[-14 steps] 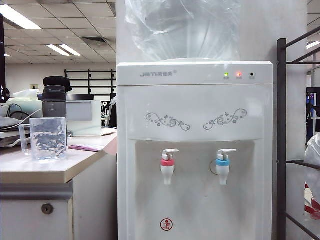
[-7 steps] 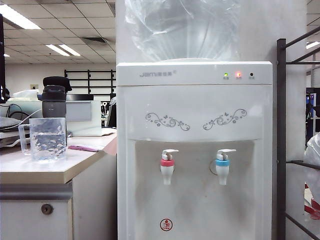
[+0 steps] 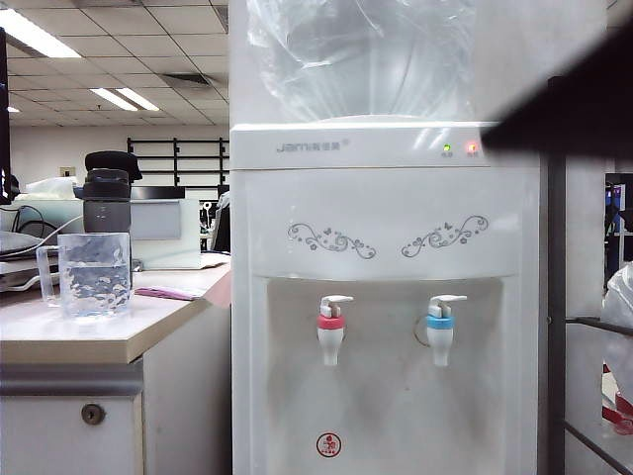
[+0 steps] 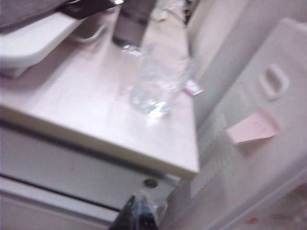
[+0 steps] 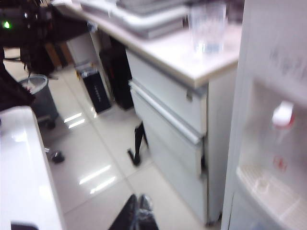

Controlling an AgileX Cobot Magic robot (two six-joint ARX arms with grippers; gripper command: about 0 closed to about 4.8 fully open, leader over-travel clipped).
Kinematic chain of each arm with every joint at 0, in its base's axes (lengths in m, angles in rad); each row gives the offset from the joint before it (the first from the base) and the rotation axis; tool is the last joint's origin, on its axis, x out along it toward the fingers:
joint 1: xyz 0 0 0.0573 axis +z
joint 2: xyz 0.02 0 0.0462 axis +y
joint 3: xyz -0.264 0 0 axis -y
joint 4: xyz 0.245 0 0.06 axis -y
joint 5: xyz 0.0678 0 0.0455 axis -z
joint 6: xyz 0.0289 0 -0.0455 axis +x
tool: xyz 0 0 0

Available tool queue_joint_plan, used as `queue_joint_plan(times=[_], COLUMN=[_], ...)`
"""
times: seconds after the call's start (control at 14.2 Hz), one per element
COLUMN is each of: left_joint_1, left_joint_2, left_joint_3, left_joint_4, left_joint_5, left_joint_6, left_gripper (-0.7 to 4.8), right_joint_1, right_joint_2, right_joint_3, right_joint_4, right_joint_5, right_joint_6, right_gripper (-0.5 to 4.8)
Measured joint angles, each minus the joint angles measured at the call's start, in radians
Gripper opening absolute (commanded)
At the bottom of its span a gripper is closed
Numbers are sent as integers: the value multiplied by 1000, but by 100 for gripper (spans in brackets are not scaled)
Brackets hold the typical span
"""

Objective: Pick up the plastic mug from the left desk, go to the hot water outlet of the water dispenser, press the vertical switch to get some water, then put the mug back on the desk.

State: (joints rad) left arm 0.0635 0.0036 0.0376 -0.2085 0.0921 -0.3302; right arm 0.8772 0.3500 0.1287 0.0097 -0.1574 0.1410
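Note:
The plastic mug (image 3: pixel 94 275), clear and holding water, stands on the left desk (image 3: pixel 148 327) beside the water dispenser (image 3: pixel 386 208). The hot water outlet (image 3: pixel 331 327) has a red collar, and the vertical switch (image 3: pixel 336 300) is its white top lever. In the left wrist view my left gripper (image 4: pixel 139 215) is nearly shut, low in front of the desk's edge (image 4: pixel 96 129), well short of the mug (image 4: pixel 158 81). My right gripper (image 5: pixel 139 213) is shut and empty above the floor, far from the mug (image 5: pixel 207 26) and the red-collared tap (image 5: pixel 283 115).
A dark grey flask (image 3: pixel 107 193) stands behind the mug. A blue-collared tap (image 3: pixel 440 327) sits right of the hot one. A dark blurred arm part (image 3: pixel 574 99) crosses the upper right of the exterior view. A metal rack (image 3: pixel 559 297) flanks the dispenser. A bin (image 5: pixel 38 96) stands on the floor.
A dark blurred arm part has come into the upper right of the exterior view. The mug, desk and dispenser have not moved.

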Motion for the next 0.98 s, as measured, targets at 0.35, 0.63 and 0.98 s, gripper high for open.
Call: queue_joint_plan(times=[0.35,0.63,0.98], left_joint_1=[-1,-1,-1], left_joint_2=[0,0,0], left_joint_3=[-23,-23,-23], left_joint_4=[39,40,40], left_joint_5=[-39,-14,-14], left_joint_6=[32,38,41], left_gripper=[-5,-5,-5], right_joint_1=[0,0,-65], right_joint_2=[-14,-14,-106], right_joint_3=[-74,-90,-91], right_joint_4=[60,-44,-163], right_joint_5=[4,4,-2], right_joint_6=[76,76,76], right_gripper=[7,9,9])
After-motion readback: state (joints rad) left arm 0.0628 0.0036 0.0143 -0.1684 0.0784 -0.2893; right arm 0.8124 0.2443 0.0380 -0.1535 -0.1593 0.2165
